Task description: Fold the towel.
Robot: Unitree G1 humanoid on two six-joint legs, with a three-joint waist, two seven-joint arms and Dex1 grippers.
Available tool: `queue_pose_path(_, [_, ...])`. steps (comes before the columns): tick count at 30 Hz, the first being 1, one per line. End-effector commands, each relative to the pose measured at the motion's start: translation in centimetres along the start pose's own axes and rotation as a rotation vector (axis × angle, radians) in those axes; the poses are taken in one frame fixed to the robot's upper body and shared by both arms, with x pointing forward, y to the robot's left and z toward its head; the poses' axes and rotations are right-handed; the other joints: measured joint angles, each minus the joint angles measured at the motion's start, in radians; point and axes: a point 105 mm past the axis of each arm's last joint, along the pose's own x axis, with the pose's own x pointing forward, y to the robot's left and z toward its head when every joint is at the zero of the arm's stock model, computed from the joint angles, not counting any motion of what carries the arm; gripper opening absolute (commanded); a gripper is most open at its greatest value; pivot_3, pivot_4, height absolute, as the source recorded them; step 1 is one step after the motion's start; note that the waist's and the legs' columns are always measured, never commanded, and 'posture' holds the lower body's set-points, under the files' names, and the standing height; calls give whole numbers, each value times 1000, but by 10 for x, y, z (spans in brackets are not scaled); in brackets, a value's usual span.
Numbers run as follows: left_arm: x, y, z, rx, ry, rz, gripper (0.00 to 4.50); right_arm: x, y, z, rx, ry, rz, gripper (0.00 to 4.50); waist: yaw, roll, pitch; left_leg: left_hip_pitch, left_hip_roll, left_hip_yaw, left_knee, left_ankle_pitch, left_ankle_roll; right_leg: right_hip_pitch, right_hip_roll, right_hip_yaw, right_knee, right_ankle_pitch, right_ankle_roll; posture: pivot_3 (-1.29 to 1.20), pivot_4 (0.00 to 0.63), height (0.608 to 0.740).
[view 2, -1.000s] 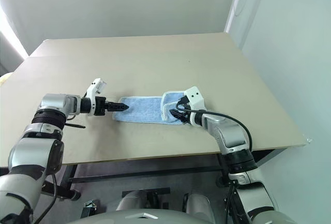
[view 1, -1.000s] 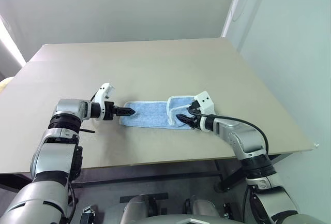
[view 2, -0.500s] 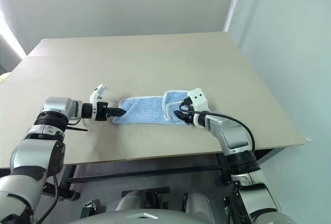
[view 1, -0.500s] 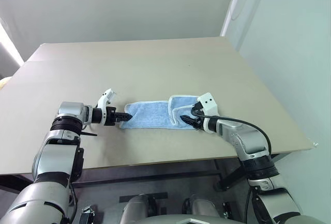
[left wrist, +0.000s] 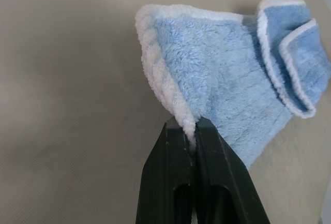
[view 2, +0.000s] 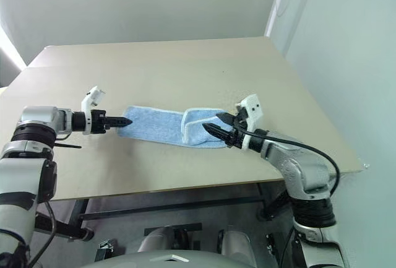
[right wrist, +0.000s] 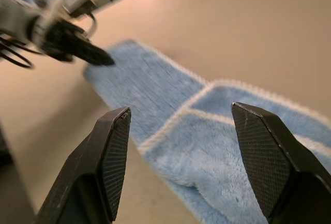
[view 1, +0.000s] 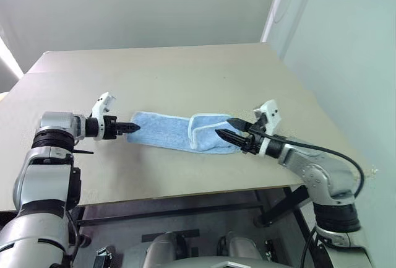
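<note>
The light blue towel point(view 1: 162, 130) lies stretched across the table, and its right end is folded back over itself, white edging showing point(view 1: 207, 133). My left gripper point(view 1: 132, 128) is shut on the towel's left edge, which it holds slightly raised; the left wrist view shows the black fingers point(left wrist: 176, 157) pinching the white hem of the towel point(left wrist: 222, 74). My right gripper point(view 1: 224, 127) hovers open just above the folded right end, nothing between its fingers point(right wrist: 111, 151). In the right wrist view the towel point(right wrist: 155, 87) runs away toward the left gripper point(right wrist: 95, 56).
The beige table point(view 1: 185, 76) spreads wide behind the towel. Its front edge point(view 1: 185, 187) runs close below both arms, and its right corner point(view 1: 371, 172) ends beside a pale wall point(view 1: 346, 45).
My left gripper has shut on the towel's left edge and drawn it leftward and up, stretching the cloth. My right gripper has risen and pulled back from the folded end.
</note>
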Motion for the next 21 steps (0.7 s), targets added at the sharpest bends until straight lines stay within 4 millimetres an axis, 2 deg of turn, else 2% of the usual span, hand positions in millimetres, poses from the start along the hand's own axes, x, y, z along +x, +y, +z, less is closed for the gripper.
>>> queue_pose_path(1, [-22, 2, 11, 31, -12, 27, 21, -15, -2, 9, -25, -8, -14, 3268, 0, -1, 0, 0, 0, 0, 0, 0, 0, 0, 0, 0, 0, 0, 0, 0, 0, 735])
queue_pose_path(4, [-28, -10, 27, 48, -39, -23, 21, -21, -18, -2, -19, 46, -86, 3268, 1, -2, 2, 0, 0, 0, 0, 0, 0, 0, 0, 0, -1, 0, 0, 0, 0, 735])
queue_pose_path(7, [-26, -41, 51, 67, -81, -160, 21, -21, -30, -20, -37, 135, -137, 3268, 7, -4, 3, -2, 0, 0, 0, 0, 0, -1, 0, 0, -1, 0, 0, 0, 0, 735])
queue_pose_path(9, [-21, -56, 59, 81, -80, -218, 21, -19, -32, -27, -43, 163, -148, 3268, 8, -4, 3, -4, -1, 0, 0, 0, 0, -3, -1, -1, -2, 0, 0, 0, 0, 735])
queue_pose_path(11, [-3, -79, 66, 85, -56, -301, 21, -14, -31, -26, -41, 156, -144, 3268, 11, -4, 3, -6, -1, 0, 0, -1, 1, -4, -1, -1, -2, 0, 0, 0, 0, 735])
queue_pose_path(15, [21, -108, 67, 82, -5, -404, 21, -10, -33, -24, -36, 139, -154, 3268, 2, -4, 4, -7, -1, 0, 1, -1, 2, -5, -1, -1, -1, 0, 0, 0, 0, 735])
queue_pose_path(21, [73, -134, 63, 90, 27, -448, 21, -11, -37, -20, -28, 107, -181, 3268, 1, -4, 4, -7, 0, 1, 5, 1, 0, -5, 0, -1, 3, 0, 0, 0, 0, 735])
